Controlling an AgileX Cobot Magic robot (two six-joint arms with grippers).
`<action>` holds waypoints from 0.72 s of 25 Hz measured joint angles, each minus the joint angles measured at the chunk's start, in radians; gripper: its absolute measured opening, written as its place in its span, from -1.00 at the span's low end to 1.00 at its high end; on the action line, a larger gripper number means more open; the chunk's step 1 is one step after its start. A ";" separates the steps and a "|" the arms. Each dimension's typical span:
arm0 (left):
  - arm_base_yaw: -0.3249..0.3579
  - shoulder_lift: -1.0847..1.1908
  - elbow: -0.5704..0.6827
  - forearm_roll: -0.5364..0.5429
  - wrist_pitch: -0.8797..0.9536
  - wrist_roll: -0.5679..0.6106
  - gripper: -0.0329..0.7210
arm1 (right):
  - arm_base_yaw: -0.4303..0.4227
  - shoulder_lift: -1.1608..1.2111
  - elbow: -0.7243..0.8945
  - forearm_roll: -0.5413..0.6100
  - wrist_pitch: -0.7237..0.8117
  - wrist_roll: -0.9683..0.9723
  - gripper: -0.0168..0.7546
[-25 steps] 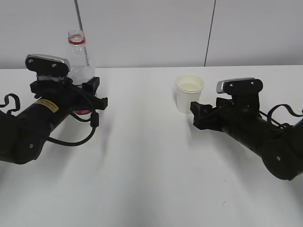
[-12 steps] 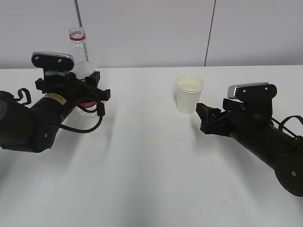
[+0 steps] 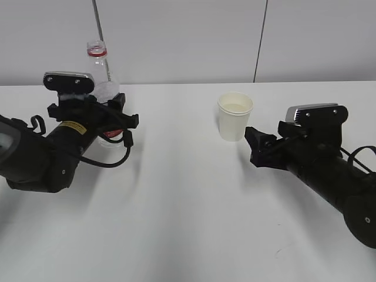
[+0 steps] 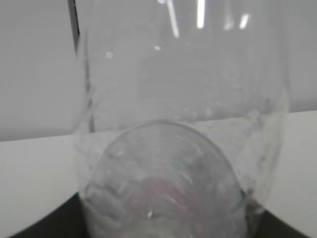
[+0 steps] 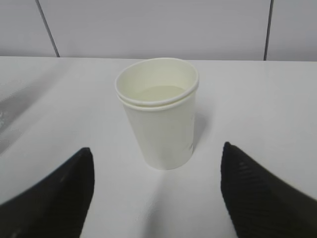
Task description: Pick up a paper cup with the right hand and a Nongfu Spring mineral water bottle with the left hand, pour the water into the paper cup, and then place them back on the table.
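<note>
Uncapped clear plastic Nongfu bottle (image 3: 101,76) is sitting between the left gripper's (image 3: 111,114) fingers, grip unclear, risking tipping; right gripper (image 5: 157,186) is gaping, clear of the off-white paper cup (image 5: 158,111).

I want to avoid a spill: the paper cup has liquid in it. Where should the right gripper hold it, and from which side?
Grip the paper cup around its middle wall, below the rolled rim. It stands upright and tapers downward. The right gripper, open, should probably come in level from its own side, one finger either side.

Left end effector (image 3: 111,114) hiding the bottle (image 3: 101,76) label, its grip perhaps closed, uncertain
</note>
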 joint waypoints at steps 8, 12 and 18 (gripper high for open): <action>0.000 0.008 0.000 -0.003 -0.021 -0.001 0.15 | 0.000 0.000 0.000 0.000 -0.002 0.000 0.58; 0.000 0.008 0.000 -0.004 -0.003 -0.001 0.44 | 0.000 0.000 0.000 0.008 -0.006 0.000 0.58; 0.000 -0.011 0.016 -0.004 0.009 0.017 0.54 | 0.000 0.000 0.004 0.010 -0.006 0.000 0.58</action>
